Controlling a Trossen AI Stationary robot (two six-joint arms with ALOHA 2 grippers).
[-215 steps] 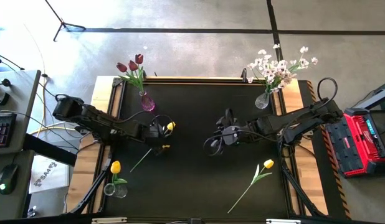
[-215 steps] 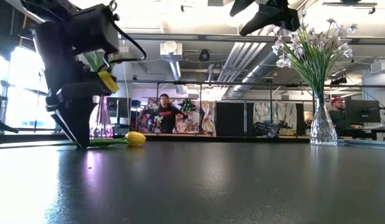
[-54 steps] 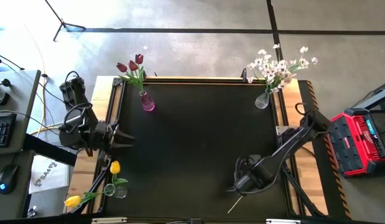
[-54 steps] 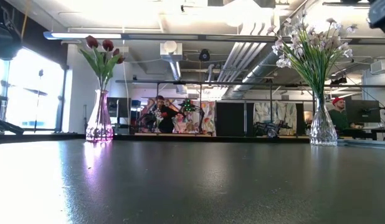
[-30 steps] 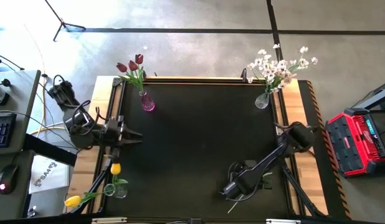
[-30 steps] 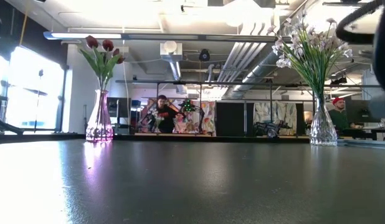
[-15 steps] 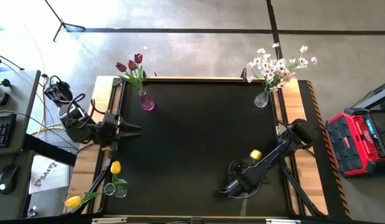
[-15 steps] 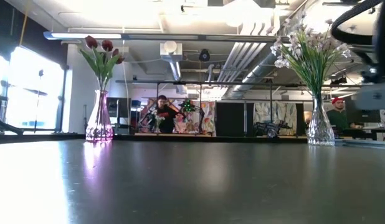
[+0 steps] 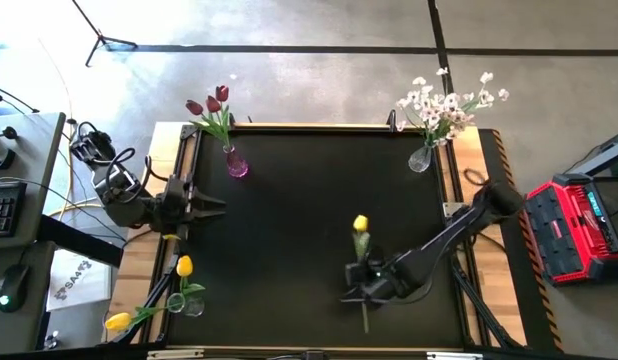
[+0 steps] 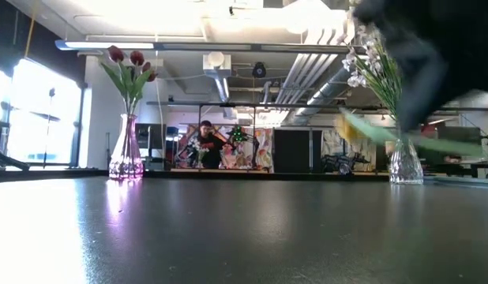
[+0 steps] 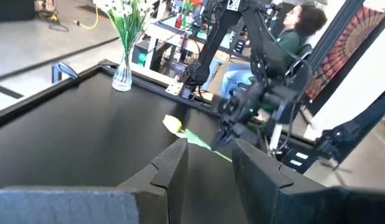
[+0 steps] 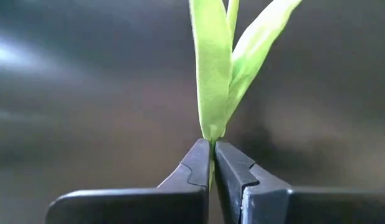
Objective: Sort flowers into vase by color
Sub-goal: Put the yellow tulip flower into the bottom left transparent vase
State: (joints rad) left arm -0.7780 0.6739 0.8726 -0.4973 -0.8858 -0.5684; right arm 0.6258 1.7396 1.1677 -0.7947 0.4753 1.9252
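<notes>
My right gripper is shut on a yellow tulip over the table's near right part; the bloom points toward the far edge, and the stem end sticks out on the near side. The low view shows the bloom above the table. My left gripper waits open at the table's left edge. A pink vase at the far left holds red tulips. At the far right, a clear vase holds white blossoms. A clear vase at the near left holds yellow tulips. My right gripper pinches the tulip's green stem between its two fingers, just where the two leaves branch off. The fingers come from the table's right and lie across the stem. The flower is lifted clear of the table and lies about level.
The table has a raised black rim. One yellow tulip leans out of the near-left vase past the table's left edge. A red case stands beside the table's right edge. People sit in the room beyond.
My right gripper has shut on the tulip's stem and gone a little toward the table's left edge. The tulip has been lifted off the table and swung about, so its bloom now points toward the far edge.
</notes>
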